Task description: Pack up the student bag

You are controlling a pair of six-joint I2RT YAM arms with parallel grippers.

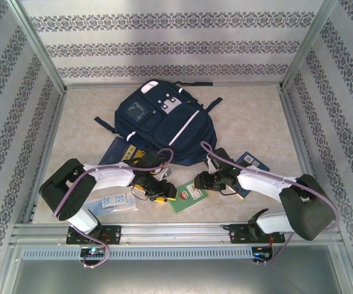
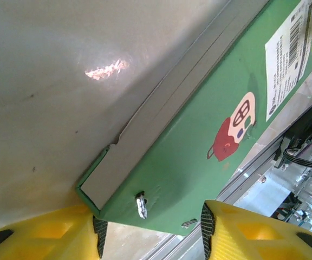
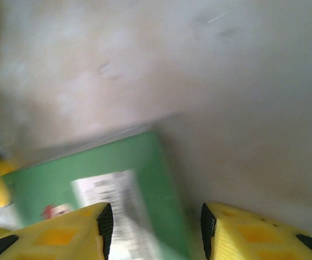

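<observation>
Student bag [image 1: 158, 119]: flat on the counter [image 1: 250, 122], towards the far middle, front pockets up, beyond both arms.
Green booklet [image 2: 199, 146]: flat on the counter near the front rail, between the two end effectors.
Left end effector [image 2: 153, 230]: jaws wide apart, straddling one booklet corner, not clamped.
Right end effector [image 3: 156, 216]: jaws wide apart, holding nothing, low over the booklet's other edge; blurred.
Pale blue pack [image 1: 112, 202]: near the left arm's base.
</observation>
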